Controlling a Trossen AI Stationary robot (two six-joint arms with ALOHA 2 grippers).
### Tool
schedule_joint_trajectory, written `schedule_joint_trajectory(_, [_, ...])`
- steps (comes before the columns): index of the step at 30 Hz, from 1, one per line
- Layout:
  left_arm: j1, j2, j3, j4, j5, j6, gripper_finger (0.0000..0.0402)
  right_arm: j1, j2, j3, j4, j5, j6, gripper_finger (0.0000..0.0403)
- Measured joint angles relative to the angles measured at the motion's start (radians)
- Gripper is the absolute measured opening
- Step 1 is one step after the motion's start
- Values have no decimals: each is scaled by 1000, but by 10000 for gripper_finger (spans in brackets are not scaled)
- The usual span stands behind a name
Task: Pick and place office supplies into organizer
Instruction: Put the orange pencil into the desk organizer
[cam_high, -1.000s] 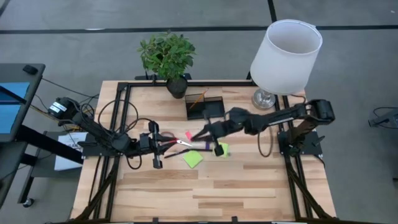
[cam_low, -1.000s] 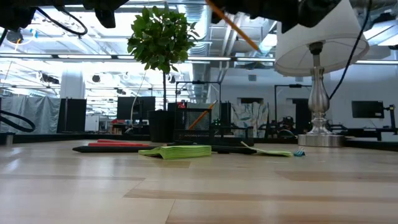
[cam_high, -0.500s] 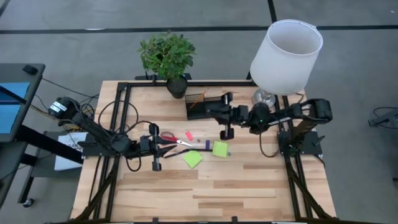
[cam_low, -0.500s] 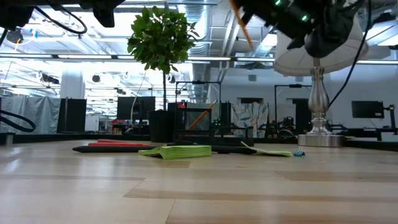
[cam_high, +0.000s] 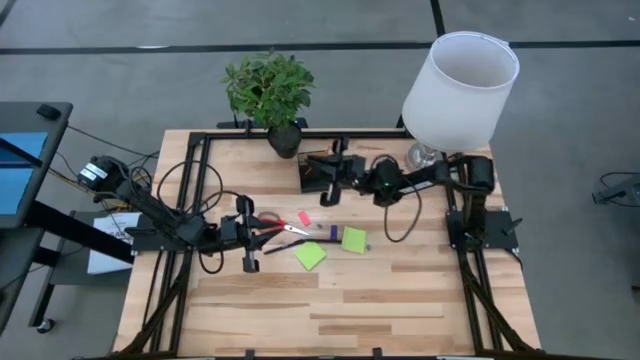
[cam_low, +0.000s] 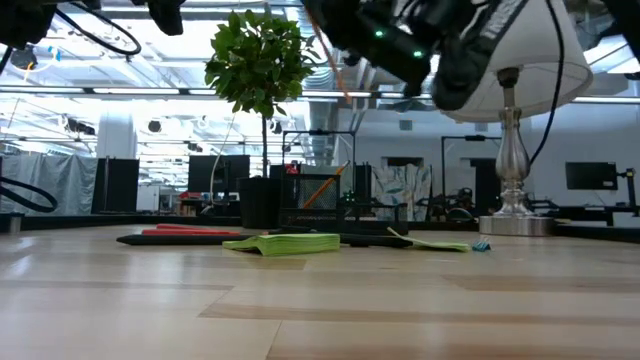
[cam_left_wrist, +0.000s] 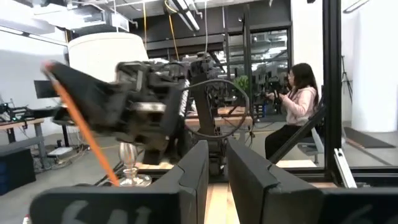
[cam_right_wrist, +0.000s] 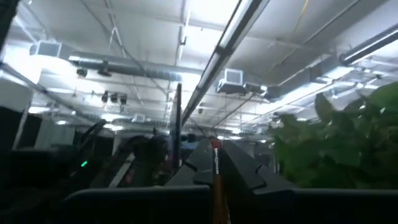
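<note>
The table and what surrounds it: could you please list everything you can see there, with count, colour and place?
Organizer: one, dark, rear middle of the table.
Scissors: one pair, red handles, left of centre.
Sticky-note pads: two, lime green, centre, second at.
Pink piece: one, right of the scissors.
Pencils: two, orange, one held above the organizer, one in it.
Plant: one, green, black pot, rear edge.
Lamp: one, white shade, silver base, rear right.
Person: one, pink top, seated in the room beyond.
Left pincer: near the scissors' handles.
Right pincer: shut on one pencil, over the organizer.
</note>
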Motion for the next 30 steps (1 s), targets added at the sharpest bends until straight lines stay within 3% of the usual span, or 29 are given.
schedule_joint_trajectory(18, [0, 0, 0, -137, 27, -54, 51, -132, 284, 281, 0, -1, 121, 0])
schedule_joint_trajectory(30, [0, 0, 0, -140, 27, -54, 51, -188, 321, 324, -1, -21, 141, 0])
